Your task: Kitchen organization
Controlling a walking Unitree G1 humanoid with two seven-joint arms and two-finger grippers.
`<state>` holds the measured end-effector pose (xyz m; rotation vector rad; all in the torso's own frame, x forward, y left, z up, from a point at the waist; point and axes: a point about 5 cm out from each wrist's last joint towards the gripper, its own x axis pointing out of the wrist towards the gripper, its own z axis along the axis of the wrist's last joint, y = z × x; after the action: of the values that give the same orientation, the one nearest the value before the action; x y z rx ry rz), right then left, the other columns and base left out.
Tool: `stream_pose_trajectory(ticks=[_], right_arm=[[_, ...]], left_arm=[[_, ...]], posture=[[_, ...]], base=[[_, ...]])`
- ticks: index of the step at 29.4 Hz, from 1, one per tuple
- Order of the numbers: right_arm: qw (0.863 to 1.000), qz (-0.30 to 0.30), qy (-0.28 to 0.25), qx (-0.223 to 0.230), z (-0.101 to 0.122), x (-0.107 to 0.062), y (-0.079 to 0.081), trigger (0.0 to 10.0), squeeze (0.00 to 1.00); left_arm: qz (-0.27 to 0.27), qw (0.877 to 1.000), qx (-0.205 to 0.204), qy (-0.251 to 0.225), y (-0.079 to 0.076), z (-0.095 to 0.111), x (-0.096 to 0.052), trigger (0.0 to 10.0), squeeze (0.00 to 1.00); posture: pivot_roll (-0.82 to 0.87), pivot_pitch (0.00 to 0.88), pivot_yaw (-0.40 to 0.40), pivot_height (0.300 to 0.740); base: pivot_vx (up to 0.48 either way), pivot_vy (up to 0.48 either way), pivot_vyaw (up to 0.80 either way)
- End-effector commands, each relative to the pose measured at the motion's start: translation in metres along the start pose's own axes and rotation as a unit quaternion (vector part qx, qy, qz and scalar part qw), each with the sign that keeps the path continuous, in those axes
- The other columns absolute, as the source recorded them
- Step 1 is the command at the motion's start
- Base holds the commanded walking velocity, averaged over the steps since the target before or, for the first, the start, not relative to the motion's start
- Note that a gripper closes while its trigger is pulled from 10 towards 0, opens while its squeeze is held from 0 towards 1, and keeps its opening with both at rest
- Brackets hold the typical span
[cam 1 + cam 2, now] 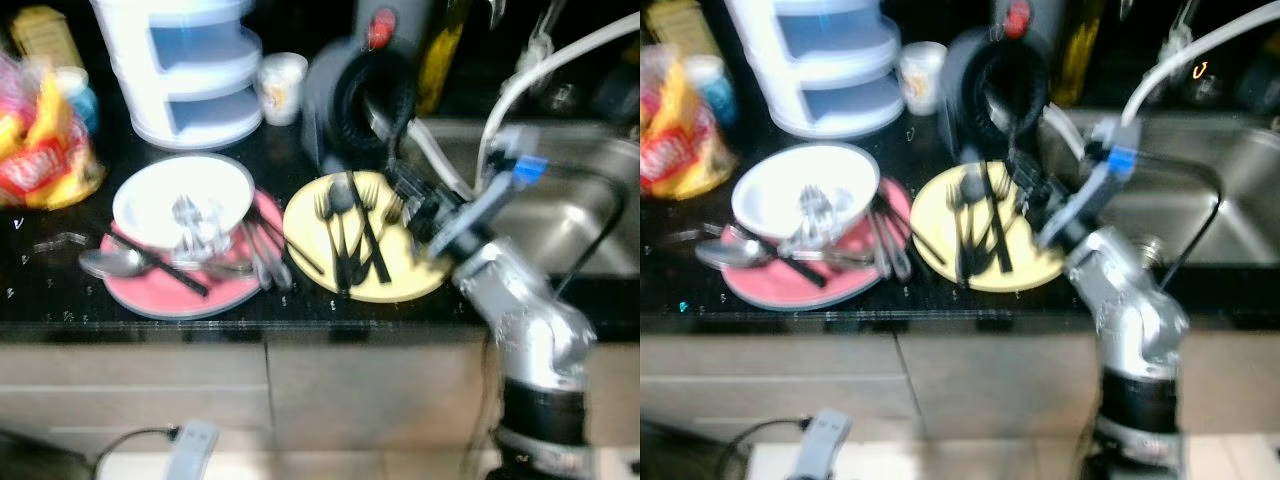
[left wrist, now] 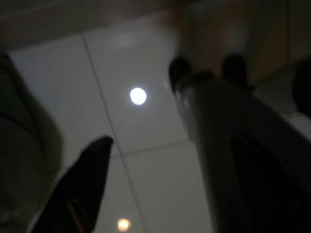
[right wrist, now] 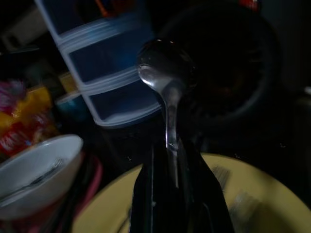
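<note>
My right gripper point(image 3: 170, 150) is shut on the handle of a silver spoon point(image 3: 165, 77), which points up from its fingers. It hovers over the far right part of a yellow plate point(image 1: 410, 275). Several black forks and knives point(image 1: 345, 245) lie on that plate. Left of it a pink plate point(image 1: 225, 290) carries a white bowl point(image 1: 160, 195) with a fork inside, and silver spoons point(image 1: 110, 262) lie around the bowl. My left arm hangs idle over the tiled floor point(image 2: 146, 145).
At the back of the dark counter stand a white tiered organizer point(image 1: 190, 70), a white cup point(image 1: 282, 85) and a black round appliance point(image 1: 365, 100). A steel sink point(image 1: 570, 200) lies to the right. A yellow and red snack bag point(image 1: 40, 150) sits far left.
</note>
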<state>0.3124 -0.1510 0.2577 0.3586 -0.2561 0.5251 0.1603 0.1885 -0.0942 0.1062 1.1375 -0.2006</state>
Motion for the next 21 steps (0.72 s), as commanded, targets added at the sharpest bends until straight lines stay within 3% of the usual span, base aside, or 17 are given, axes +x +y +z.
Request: stream_pose_trajectory(ticks=[1,12,14,21], right_arm=[[1.000,0.003,-0.002,-0.007,0.0003,0.0014,0.0037,10.0,0.00],[1.000,-0.006,0.011,-0.029,-0.0027,0.0037,0.0023,10.0,0.00],[0.998,-0.020,0.022,-0.054,-0.0057,0.0054,-0.0005,10.0,0.00],[0.997,-0.027,0.028,-0.069,-0.0077,0.0076,-0.0016,10.0,0.00]], left_arm=[[-0.013,0.999,-0.004,0.044,-0.0068,-0.0223,-0.0006,10.0,0.00],[-0.014,0.999,-0.003,0.043,-0.0071,-0.0219,-0.0005,10.0,0.00],[-0.010,0.999,-0.005,0.042,-0.0072,-0.0220,-0.0004,10.0,0.00],[-0.002,0.999,-0.015,0.038,-0.0076,-0.0221,-0.0002,10.0,0.00]], posture=[[-0.01,0.085,-0.039,0.740],[-0.01,0.074,-0.046,0.740],[-0.01,0.068,-0.048,0.740],[0.00,0.063,-0.051,0.740]], base=[[0.000,-0.401,0.00],[0.000,-0.400,0.00],[0.000,-0.270,0.00],[0.000,0.000,0.00]])
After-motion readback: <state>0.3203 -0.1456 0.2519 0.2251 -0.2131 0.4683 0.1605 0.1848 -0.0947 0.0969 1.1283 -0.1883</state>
